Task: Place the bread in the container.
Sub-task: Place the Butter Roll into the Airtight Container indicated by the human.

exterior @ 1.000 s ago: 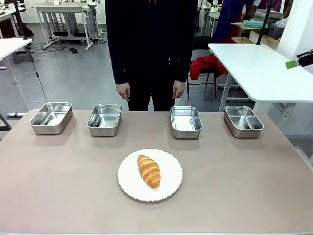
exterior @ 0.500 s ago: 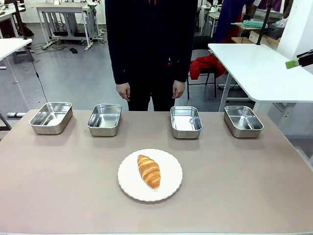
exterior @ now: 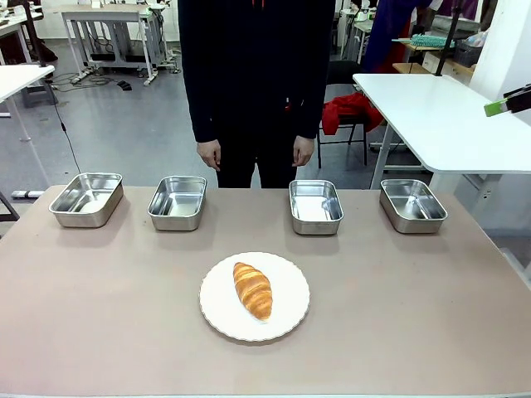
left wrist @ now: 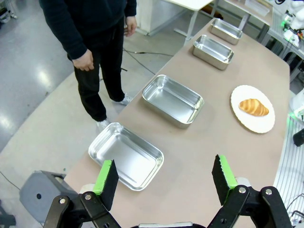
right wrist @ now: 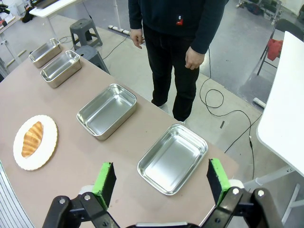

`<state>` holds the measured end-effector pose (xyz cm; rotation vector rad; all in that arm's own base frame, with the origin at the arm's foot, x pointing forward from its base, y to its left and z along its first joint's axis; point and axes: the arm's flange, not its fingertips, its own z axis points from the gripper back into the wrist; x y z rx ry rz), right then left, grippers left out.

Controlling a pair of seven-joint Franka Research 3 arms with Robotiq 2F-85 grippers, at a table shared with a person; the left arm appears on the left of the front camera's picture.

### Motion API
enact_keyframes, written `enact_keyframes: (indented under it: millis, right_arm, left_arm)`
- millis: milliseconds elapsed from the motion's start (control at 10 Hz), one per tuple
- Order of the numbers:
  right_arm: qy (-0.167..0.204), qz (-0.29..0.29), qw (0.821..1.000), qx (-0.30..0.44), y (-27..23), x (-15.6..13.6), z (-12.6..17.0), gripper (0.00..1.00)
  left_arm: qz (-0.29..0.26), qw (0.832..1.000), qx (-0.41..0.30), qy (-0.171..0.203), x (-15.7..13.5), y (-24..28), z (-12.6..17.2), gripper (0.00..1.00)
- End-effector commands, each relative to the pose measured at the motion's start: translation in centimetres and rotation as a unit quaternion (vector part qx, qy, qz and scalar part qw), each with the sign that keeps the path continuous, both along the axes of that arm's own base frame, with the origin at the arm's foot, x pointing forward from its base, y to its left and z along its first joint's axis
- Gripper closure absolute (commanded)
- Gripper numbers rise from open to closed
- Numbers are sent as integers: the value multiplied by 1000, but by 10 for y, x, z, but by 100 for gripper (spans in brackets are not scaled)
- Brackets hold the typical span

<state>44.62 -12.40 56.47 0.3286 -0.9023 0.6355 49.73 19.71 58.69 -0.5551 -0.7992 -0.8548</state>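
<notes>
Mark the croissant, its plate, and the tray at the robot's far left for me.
croissant [exterior: 253, 289]: front view, middle of its crust.
plate [exterior: 290, 303]: front view, bare white part right of the croissant.
far-left tray [exterior: 85, 196]: front view, its bare floor.

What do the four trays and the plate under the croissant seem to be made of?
Trays: metal, likely stainless steel, polished. They mirror the room light and show bright glare on floors and walls.
Plate: white and smooth with a scalloped rim and little shine. It could be ceramic, plastic or paper; the look leaves it open.
</notes>
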Motion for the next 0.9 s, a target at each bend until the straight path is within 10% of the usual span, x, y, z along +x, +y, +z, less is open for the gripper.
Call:
enact_keyframes:
  millis: [0, 800]
  right_arm:
    - [-7, 2, 1000, 5, 1, 0, 2, 0]
    - [-7, 2, 1000, 5, 1, 0, 2, 0]
  left_arm:
    - [0, 1000, -1, -3, -1, -1, 3, 0]
    - [0, 1000, -1, -3, -1, -1, 3, 0]
